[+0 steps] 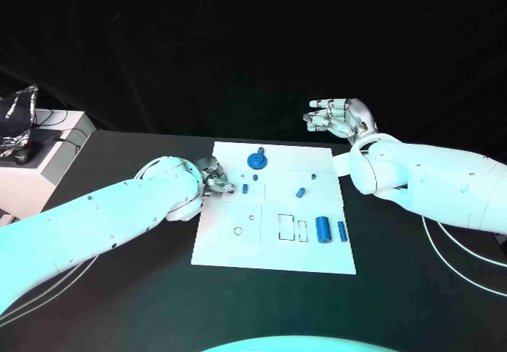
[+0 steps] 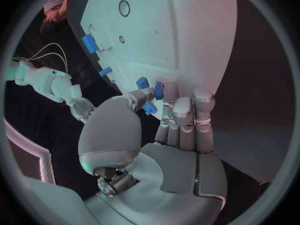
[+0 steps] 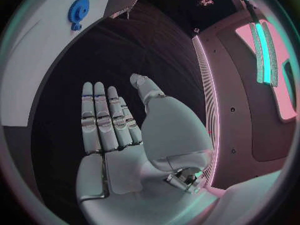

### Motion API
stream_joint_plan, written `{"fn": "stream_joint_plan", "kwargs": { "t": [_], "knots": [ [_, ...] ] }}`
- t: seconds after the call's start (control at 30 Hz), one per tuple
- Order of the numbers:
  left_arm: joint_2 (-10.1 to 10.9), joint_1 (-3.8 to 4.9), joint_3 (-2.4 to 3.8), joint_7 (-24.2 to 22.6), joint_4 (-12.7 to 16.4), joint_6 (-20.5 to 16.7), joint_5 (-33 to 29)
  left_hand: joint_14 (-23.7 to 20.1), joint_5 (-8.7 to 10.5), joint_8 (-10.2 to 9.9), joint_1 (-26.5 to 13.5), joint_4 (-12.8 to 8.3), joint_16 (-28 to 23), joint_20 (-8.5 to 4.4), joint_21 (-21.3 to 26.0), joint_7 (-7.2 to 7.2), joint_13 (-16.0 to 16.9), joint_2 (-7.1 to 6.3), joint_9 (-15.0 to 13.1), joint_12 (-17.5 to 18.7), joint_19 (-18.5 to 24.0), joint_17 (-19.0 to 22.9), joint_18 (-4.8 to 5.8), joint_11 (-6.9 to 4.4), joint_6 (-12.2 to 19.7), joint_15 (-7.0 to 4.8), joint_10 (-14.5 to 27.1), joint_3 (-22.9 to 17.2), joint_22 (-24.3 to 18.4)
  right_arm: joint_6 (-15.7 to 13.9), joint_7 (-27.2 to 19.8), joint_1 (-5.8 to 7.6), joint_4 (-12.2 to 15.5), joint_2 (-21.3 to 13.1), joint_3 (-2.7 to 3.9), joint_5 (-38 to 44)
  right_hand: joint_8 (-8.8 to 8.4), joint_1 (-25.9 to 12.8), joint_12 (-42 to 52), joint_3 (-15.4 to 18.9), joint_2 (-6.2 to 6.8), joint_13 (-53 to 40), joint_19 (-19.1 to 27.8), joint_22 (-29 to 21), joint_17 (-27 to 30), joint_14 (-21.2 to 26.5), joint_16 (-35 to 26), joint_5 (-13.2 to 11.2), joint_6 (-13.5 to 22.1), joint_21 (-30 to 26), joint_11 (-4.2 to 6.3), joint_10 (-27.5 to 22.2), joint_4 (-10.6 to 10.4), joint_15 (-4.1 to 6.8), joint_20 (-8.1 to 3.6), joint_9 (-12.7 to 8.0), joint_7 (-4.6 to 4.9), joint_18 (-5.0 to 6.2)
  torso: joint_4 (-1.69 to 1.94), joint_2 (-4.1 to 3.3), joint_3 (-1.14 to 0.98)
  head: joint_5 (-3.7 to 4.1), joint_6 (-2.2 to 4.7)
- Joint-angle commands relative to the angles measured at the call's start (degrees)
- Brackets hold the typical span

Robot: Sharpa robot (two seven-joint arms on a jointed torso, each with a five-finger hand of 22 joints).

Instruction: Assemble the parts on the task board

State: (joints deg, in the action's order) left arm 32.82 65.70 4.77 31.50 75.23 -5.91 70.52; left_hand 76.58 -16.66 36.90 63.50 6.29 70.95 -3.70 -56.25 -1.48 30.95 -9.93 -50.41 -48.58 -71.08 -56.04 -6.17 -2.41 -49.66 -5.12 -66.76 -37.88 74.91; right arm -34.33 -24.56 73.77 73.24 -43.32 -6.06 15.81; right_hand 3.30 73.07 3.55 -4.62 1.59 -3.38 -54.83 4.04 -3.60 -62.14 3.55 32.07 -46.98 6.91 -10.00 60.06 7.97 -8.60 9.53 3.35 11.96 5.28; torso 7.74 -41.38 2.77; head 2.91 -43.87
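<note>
Nearest the head camera, the left arm (image 1: pixel 95 220) reaches in across the black table (image 1: pixel 127 293) to the far-left part of the white task board (image 1: pixel 275 242). At its end the left hand (image 1: pixel 215 180) sits over the board's left edge, and in the left wrist view its fingers (image 2: pixel 181 110) lie together, held just above the board, with the thumb closed against them on a small blue part (image 2: pixel 154 91); a second small blue piece (image 2: pixel 149 108) shows just below the thumb tip, and whether it is pinched too cannot be told.

On the board, a blue gear (image 1: pixel 257 160) stands near the far edge, a short blue peg (image 1: pixel 300 193) lies near the middle, and a thick blue cylinder (image 1: pixel 323 228) lies just beside a thinner blue pin (image 1: pixel 341 231) toward the right edge.

Beyond the board's far-right corner, the right hand (image 1: pixel 340 117) is raised above the table, well apart from every part. Its fingers (image 3: pixel 103 117) are straight, side by side, thumb spread, holding nothing.
</note>
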Motion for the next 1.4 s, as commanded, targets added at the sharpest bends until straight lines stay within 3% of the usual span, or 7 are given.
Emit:
{"fn": "stream_joint_plan", "kwargs": {
  "t": [0.03,0.63,1.4],
  "knots": [
    [0.04,-0.16,-0.17,0.61,-0.25,0.13,0.43,0.33,-0.19,-0.18,0.68,-5.32,-0.15,-0.02,-0.34,0.00,0.05,0.32,-0.10,-0.17,-0.21,-0.07,0.33,-0.14,-0.35,0.10,0.08,-5.74,3.46,0.86,-0.51,-0.01,0.08,0.02,0.02,0.48,-0.19,-0.08,-0.08,-0.22,-0.49,0.08,0.32,-0.01,0.09,0.30,-0.09,0.15,0.44,-0.04,0.12,-0.38,-0.11,-0.02,-0.14,-0.06,0.99,-0.10,-0.03,0.00,0.01,0.04,0.04],
    [-0.02,-0.06,-0.18,-0.82,-0.44,-1.06,0.72,0.29,-0.13,-0.09,0.73,-5.29,-0.16,-0.02,-0.38,-0.04,0.13,0.40,-0.25,-0.17,-0.18,-0.11,0.33,-0.13,-0.17,0.13,0.13,-5.84,3.50,0.99,-0.47,-0.01,0.05,0.08,0.02,0.48,-0.19,-0.08,-0.08,-0.22,-0.49,0.08,0.32,-0.01,0.09,0.30,-0.09,0.15,0.44,-0.04,0.12,-0.38,-0.11,-0.02,-0.14,-0.06,0.99,-0.10,-0.05,-0.05,-0.02,0.04,0.00],
    [-0.57,0.08,-0.29,-1.63,-0.99,1.18,0.65,0.28,-0.08,-0.03,0.88,-5.24,-0.12,0.01,-0.43,-0.07,0.19,0.41,-0.31,-0.20,-0.14,-0.23,0.34,-0.11,-0.09,0.15,0.16,-5.81,3.56,1.13,-0.37,-0.01,0.08,0.05,0.02,0.46,-0.18,-0.15,-0.08,-0.32,-0.46,0.08,0.33,-0.01,0.09,0.32,-0.08,0.27,0.40,-0.05,0.12,-0.37,-0.09,-0.02,-0.13,-0.06,0.98,-0.10,-0.05,-0.03,-0.01,0.41,-0.28]
  ]
}}
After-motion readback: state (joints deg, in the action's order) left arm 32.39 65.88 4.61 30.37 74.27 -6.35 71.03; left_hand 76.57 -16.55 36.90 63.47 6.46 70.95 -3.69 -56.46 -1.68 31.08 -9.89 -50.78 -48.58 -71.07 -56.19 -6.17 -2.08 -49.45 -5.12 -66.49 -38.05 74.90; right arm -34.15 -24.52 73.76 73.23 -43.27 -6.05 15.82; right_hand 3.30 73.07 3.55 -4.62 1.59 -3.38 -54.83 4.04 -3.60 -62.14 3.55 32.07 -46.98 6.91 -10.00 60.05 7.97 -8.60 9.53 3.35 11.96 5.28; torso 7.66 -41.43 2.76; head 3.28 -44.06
